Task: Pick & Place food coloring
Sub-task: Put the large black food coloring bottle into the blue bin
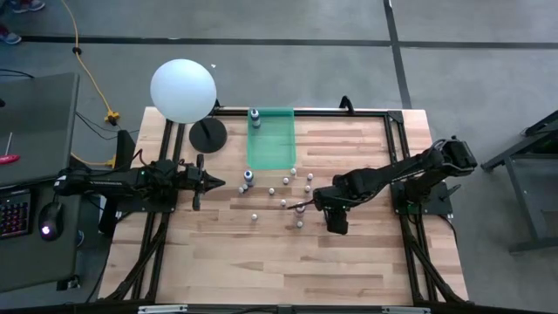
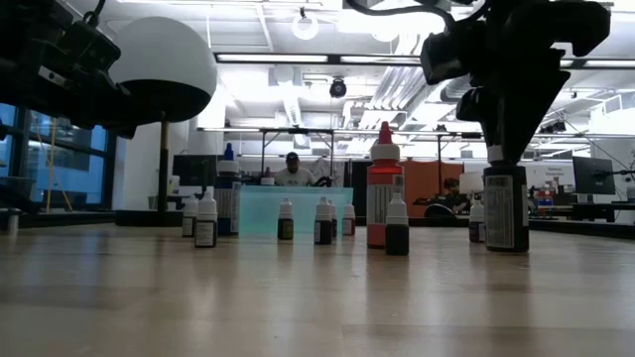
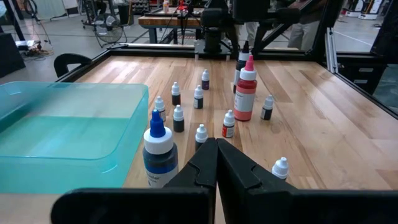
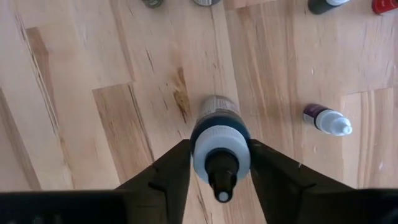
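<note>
We are pinching a dark bottle between our right gripper fingers; small bottles are standing nearby.

Bright overhead glare, backlit silhouettes

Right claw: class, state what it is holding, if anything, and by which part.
The right claw has its fingers on either side of a dark food coloring bottle, at the shoulder just below the cap. The bottle stands on the table; a firm hold cannot be confirmed.
</note>
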